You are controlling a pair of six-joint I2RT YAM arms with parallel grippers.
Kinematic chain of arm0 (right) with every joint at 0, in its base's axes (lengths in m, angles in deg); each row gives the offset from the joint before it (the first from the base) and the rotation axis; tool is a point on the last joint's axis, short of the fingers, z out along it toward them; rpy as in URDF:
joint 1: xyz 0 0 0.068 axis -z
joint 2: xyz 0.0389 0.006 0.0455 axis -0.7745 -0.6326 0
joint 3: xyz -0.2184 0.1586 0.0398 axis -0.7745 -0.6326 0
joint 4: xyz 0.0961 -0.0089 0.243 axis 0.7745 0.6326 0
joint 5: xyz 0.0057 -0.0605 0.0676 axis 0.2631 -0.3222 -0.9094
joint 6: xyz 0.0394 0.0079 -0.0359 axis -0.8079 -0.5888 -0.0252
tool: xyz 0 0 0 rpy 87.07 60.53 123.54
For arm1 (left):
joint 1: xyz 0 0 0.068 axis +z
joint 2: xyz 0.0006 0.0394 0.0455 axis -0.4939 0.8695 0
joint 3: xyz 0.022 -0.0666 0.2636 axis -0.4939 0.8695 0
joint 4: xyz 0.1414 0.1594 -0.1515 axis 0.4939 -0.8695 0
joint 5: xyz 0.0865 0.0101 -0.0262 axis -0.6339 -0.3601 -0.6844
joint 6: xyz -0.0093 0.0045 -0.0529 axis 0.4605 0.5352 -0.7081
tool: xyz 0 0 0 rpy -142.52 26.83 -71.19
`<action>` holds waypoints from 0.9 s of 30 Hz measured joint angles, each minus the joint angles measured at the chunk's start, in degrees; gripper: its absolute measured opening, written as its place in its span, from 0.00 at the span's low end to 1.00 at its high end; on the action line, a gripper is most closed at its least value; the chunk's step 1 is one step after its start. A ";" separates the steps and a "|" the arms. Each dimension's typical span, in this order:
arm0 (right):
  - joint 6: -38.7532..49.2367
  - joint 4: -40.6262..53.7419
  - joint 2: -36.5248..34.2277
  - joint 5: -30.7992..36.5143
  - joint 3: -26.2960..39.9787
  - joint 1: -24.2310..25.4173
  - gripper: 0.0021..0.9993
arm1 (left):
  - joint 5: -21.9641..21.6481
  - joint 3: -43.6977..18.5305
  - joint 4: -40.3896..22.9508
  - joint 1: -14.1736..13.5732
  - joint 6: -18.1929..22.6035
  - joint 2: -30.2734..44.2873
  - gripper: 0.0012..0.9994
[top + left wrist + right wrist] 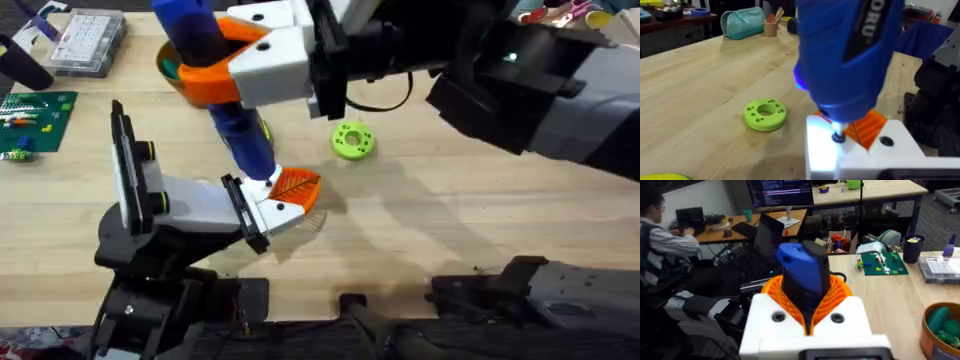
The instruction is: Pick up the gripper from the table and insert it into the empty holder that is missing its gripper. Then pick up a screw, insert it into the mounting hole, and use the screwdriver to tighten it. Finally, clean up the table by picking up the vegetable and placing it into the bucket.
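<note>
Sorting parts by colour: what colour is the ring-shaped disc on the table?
Lime green; the disc shows best in the left wrist view.

I can't see most of the bucket [175, 68], hidden behind the screwdriver [235, 110] and right gripper [215, 65].

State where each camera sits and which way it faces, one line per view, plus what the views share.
Overhead: above the arm bases, looking down and forward at the table; the right tool holds the screwdriver at the holder.
Left wrist: low over the table, looking across it at the screwdriver and a green disc.
Right wrist: on the raised right arm, looking out toward desks; its tool clamps the screwdriver.
Shared: all show the screwdriver.
</note>
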 joint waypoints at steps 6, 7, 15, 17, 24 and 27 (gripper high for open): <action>0.73 1.04 0.02 0.02 0.00 0.12 0.02 | 0.23 0.00 -0.07 0.00 -0.42 0.02 0.02; 0.80 1.17 0.00 0.06 0.00 0.13 0.02 | 0.29 0.00 -0.08 0.00 -0.41 0.00 0.02; 1.27 1.48 0.00 -0.26 0.00 0.20 0.02 | 0.15 0.00 -0.08 0.11 -1.66 0.02 0.02; 1.24 1.47 0.00 -0.20 0.00 0.20 0.02 | 0.26 0.00 -0.08 0.11 -1.52 0.02 0.02; -3.26 -13.01 -0.48 -0.03 0.38 1.17 0.02 | 0.19 0.00 -0.04 0.07 -0.93 0.00 0.02; -4.85 -12.73 -0.48 0.00 3.48 2.62 0.02 | 0.19 0.00 -0.06 0.07 -0.83 0.00 0.02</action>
